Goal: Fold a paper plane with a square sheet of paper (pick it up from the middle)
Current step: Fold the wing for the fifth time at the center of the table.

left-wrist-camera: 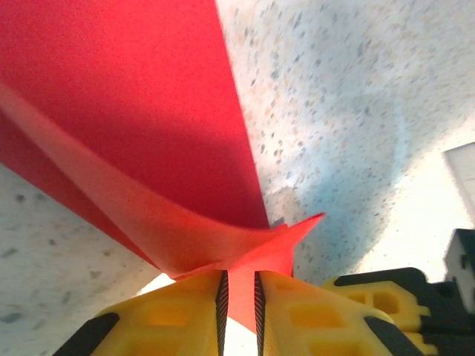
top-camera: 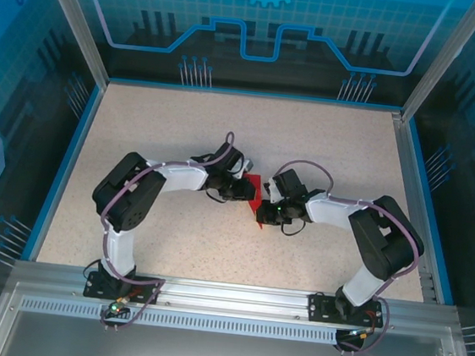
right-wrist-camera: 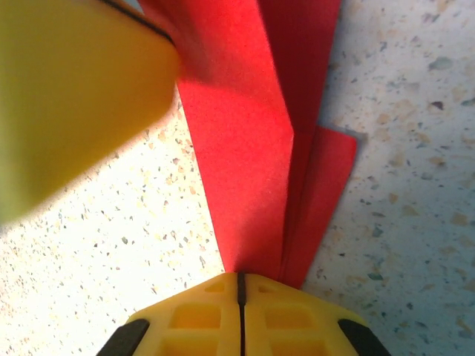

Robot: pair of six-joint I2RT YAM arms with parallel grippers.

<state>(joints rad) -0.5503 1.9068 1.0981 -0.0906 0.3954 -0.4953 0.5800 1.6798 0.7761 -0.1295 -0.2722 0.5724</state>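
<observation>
Mid-table, speckled beige: red paper, folded into a long, narrow, creased shape, between the tips of the two arms. Plain red on every visible face.

Left gripper: reaches in from the left, yellow fingers with black ribbed pads parted by a slim gap. In that gap, a pointed corner of the paper, curling up off the table; contact with the pads unclear. Beyond the corner, one flap lifted and bowed, with a broader layer flat on the table behind it.

Right gripper: comes in from the right, fingers pressed fully together, only a thin dark seam between them. Pinches the near end of the paper right at the fingertips. Ahead of the tips, a narrow strip with a sharp lengthwise crease, and a shorter layer jutting out on its right side, flat on the table.

From above: grippers almost tip to tip over the paper, the left a little farther from the bases, the right nearer. In the right wrist view, a blurred yellow finger at upper left, just over the strip.
</observation>
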